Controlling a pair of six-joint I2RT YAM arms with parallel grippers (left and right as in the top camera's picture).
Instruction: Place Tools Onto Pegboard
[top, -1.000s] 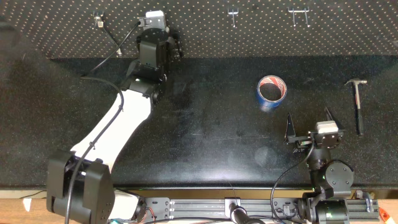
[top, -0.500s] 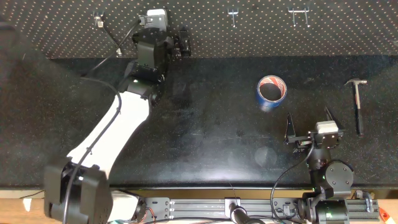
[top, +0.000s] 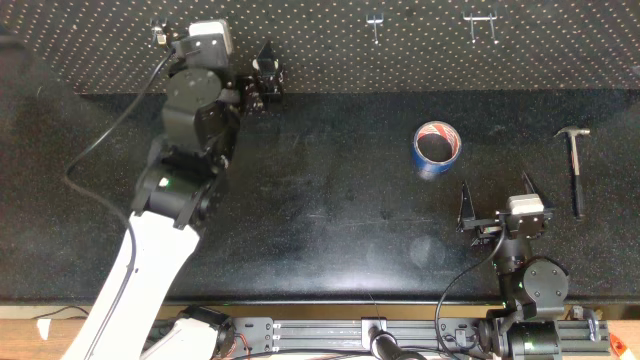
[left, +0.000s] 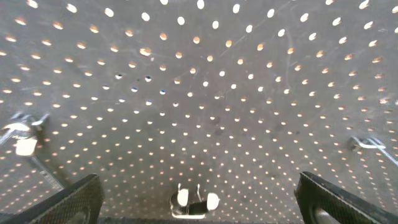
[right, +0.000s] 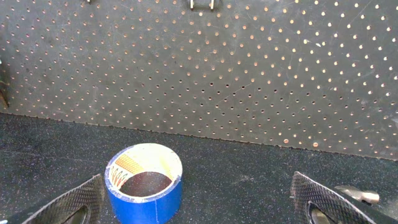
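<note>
Pegboard (top: 420, 45) duty: we see the left gripper (top: 262, 75), jaws wide and empty, swung leftward along it; right gripper (top: 497, 200) waits, likewise spread; tape (top: 437, 148) and hammer (top: 575, 170) remain unhung.

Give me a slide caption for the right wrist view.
Open right gripper facing a blue tape roll upright on the black table, pegboard behind, hammer lying nearby.

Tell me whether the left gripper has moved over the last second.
Yes. The left gripper has shifted left along the pegboard, away from the middle hook and toward the left hook.
</note>
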